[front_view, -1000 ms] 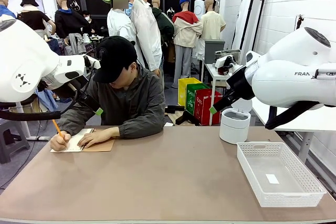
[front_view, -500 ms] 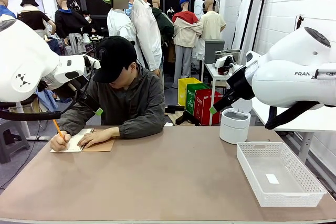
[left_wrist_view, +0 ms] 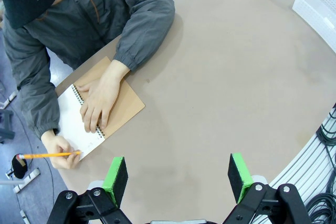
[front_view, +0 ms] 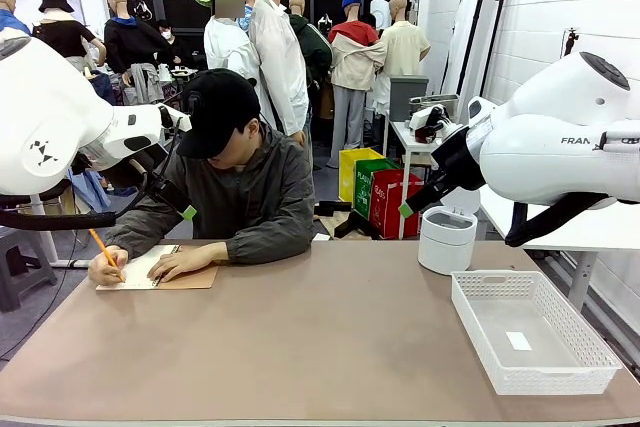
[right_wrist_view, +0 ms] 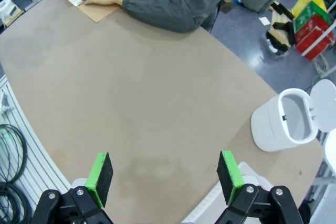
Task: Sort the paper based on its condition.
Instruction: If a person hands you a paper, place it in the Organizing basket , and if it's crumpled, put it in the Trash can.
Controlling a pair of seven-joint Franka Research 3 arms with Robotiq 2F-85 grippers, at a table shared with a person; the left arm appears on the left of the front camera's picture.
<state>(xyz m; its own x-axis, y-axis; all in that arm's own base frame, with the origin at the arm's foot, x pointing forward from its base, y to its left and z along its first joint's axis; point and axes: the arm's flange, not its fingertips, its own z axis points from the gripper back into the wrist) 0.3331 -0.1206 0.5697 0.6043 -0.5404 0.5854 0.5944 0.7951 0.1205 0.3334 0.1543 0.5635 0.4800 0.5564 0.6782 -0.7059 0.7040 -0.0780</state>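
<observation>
Paper [front_view: 137,269]: one white sheet, lying on the open notebook [front_view: 195,278] and meeting its brown cover along the spiral.
Notebook: one, flat on the counter [front_view: 320,337] in front of the person.
Hands: two, both the person's. The pencil hand [front_view: 104,269] holds one orange pencil [front_view: 102,247] at the sheet's outer edge, and the flat hand [front_view: 186,261] rests across the spiral.
Left jaws: the left gripper [left_wrist_view: 178,174] is spread wide and holds nothing, above bare counter near the notebook.
Right jaws: the right gripper [right_wrist_view: 165,174] is spread wide and empty, well apart from the notebook.
Containers: one white basket [front_view: 555,379] and one round white bin [front_view: 445,242] with its lid up, both well apart from the notebook.
Hard to make out: the hands cover part of the sheet. Any writing on it is too small to read. The left wrist view cuts the basket off at its edge.
</observation>
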